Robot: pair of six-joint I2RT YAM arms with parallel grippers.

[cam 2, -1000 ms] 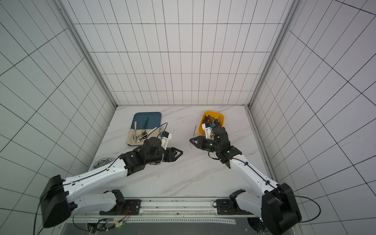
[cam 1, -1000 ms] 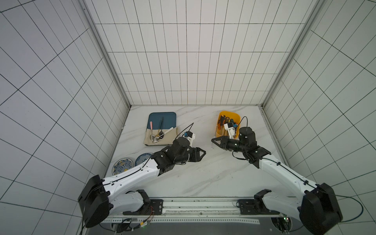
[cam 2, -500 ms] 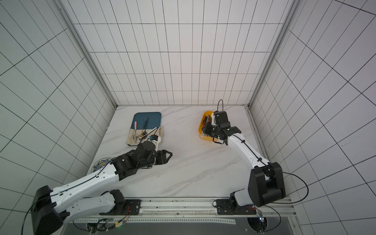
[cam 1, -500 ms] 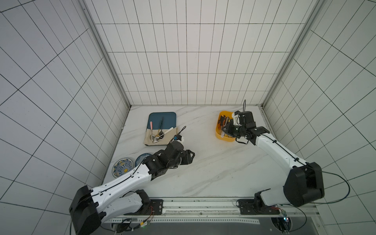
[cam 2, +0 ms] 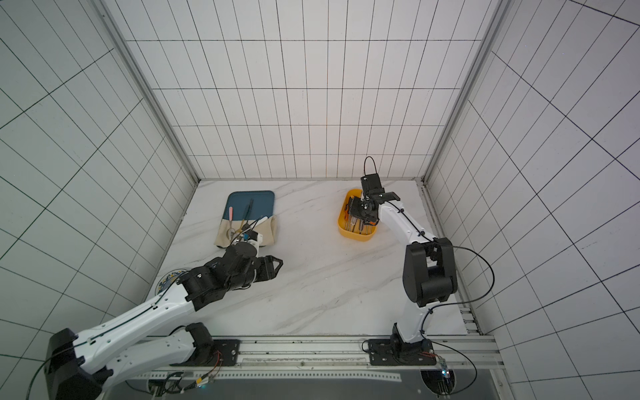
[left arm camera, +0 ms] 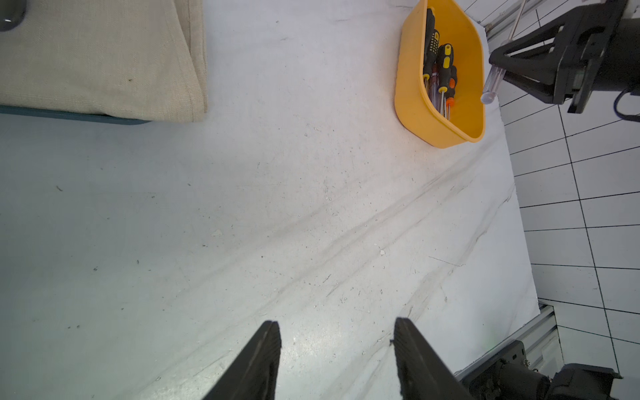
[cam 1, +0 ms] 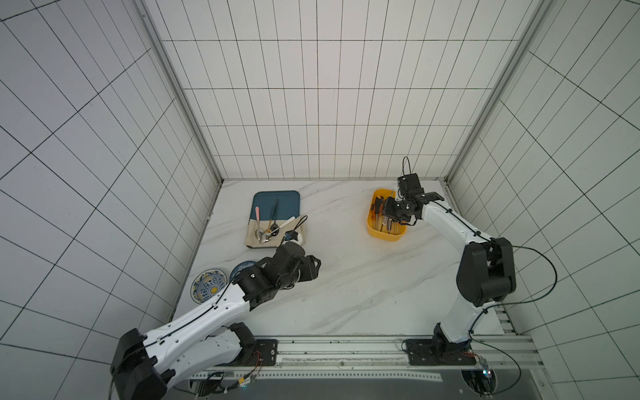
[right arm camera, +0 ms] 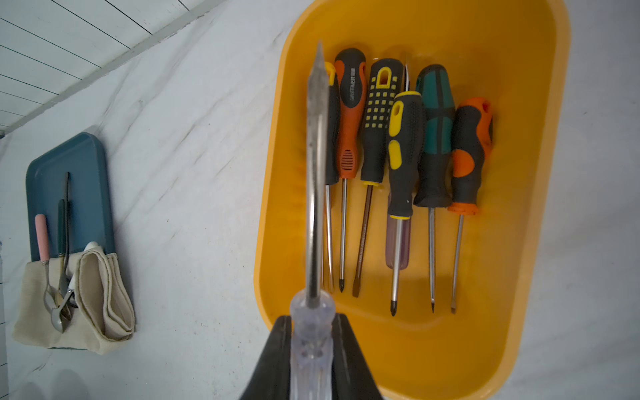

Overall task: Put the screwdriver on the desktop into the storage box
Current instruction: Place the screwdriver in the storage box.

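Over the storage box (right arm camera: 519, 242), near the back right corner of the desktop (cam 1: 346, 277), the right gripper (right arm camera: 312, 323) is clamped on the clear handle of the screwdriver (right arm camera: 314, 242). The shaft points along the box's length, roughly parallel to the several stored screwdrivers (right arm camera: 405, 152) on its floor. The tool looks held above the box on the wall side facing the teal tray (cam 1: 277, 201), touching nothing; exact height I can't tell. Change over the last second: both grippers were close together mid-desktop, in front of the box. The right arm has since swung back to the box with the tool in its jaws, and the left has pulled away toward the front left. The left gripper (left arm camera: 336, 325) is now over bare marble near the cloth (cam 1: 256, 235), jaws parted, nothing between them. My read is that carry is finished and only the drop remains — lower a bit, then let go. Risk as I see it: the handle sits close to the box's near end wall in the right wrist view, so a release from here could leave it perched on the rim or rolling out. Nudging further toward the box's middle before releasing looks safer. No loose screwdriver visible on the desktop in both top views, so this may be the last one.
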